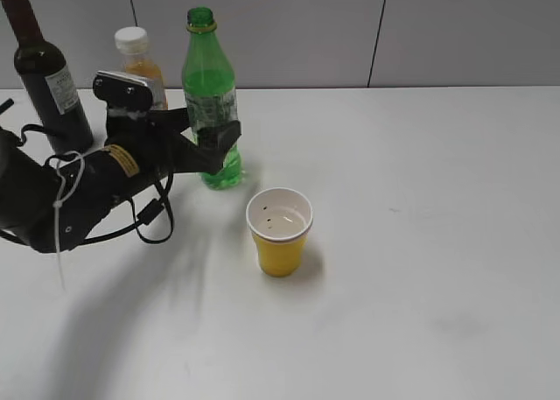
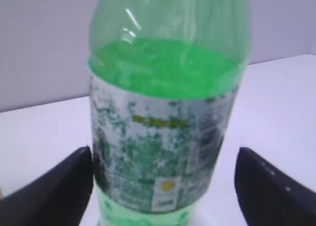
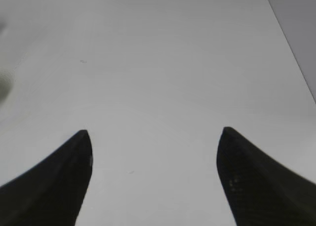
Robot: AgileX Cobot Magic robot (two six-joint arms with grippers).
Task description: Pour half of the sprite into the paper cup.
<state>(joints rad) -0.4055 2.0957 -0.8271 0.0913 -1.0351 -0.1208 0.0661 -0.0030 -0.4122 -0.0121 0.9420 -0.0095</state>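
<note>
The sprite (image 1: 207, 76) stands upright on the white table (image 1: 420, 199), capped, with liquid up to its shoulder. It fills the left wrist view (image 2: 163, 87). My left gripper (image 1: 219, 143) is open around the bottle's label. In the left wrist view (image 2: 165, 154) the left finger is at the bottle's side and the right finger stands a gap away. The paper cup (image 1: 279, 229) stands upright in front and to the right of the bottle, with a few dark specks inside. My right gripper (image 3: 154, 134) is open and empty over bare table; it is out of the exterior view.
A dark wine bottle (image 1: 48, 76) and an orange juice bottle (image 1: 138, 59) with a white cap stand at the back left, behind my left arm. A grey panelled wall runs along the table's far edge.
</note>
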